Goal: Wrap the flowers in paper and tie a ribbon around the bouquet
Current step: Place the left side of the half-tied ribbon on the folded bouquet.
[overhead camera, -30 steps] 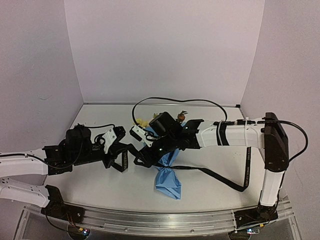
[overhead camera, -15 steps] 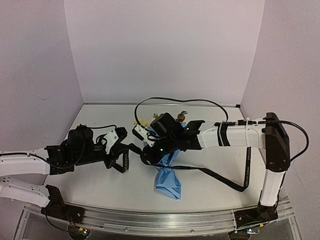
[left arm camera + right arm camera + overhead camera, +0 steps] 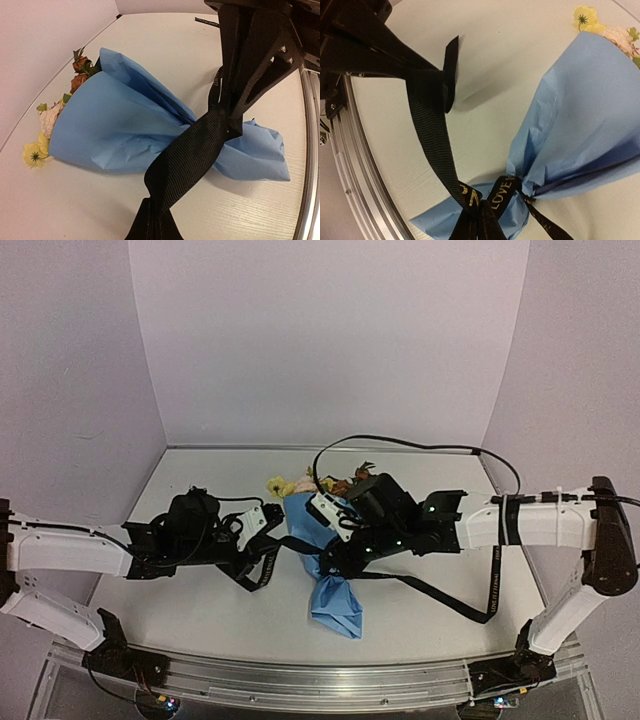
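The bouquet (image 3: 325,575) lies mid-table, a cone of light-blue paper (image 3: 115,127) pinched at a narrow neck. The flowers (image 3: 285,485) show at its far, wide end: yellow and cream blooms (image 3: 42,132) and orange-brown ones (image 3: 80,67). The black ribbon (image 3: 502,192) with gold lettering crosses the neck, and one tail trails right across the table (image 3: 445,600). My right gripper (image 3: 482,227) is shut on the ribbon at the neck. My left gripper (image 3: 155,227), left of the bouquet, is shut on a taut, twisted strand (image 3: 192,150) that runs to the right gripper.
An aluminium rail (image 3: 320,680) runs along the table's near edge. Pale walls close in the left, back and right sides. A black cable (image 3: 400,443) arcs above the right arm, over the flowers.
My right gripper has shut on the ribbon at the neck. Both arms have shifted right, and the right arm has drawn back, uncovering the paper cone and blooms.
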Available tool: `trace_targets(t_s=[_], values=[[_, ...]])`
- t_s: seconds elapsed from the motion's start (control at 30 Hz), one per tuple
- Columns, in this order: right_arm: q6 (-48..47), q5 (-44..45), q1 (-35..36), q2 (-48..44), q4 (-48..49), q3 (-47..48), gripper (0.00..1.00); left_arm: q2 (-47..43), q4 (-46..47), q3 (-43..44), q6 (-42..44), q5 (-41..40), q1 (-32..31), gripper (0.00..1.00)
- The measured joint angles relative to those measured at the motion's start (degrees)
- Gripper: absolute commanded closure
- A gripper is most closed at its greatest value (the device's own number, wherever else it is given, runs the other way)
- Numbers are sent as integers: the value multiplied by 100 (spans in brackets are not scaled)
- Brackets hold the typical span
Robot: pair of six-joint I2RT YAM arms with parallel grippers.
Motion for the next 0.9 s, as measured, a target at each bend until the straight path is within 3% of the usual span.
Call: trace_targets(t_s=[0.3,0.5,0.7,0.9], values=[[212,429,0,-647,21,-1129,100,1480,86,1083,683,596,-277,100],[378,548,0,-900,23,-1527,91,2057,-161,1479,1171,755,-518,100],[532,600,0,-1205,28,-1797,68,2322,-490,1823,1573,749,-794,100],[795,925,0,-1868,-374,-2110,30,2558,-759,2013,1880,695,-1030,100]])
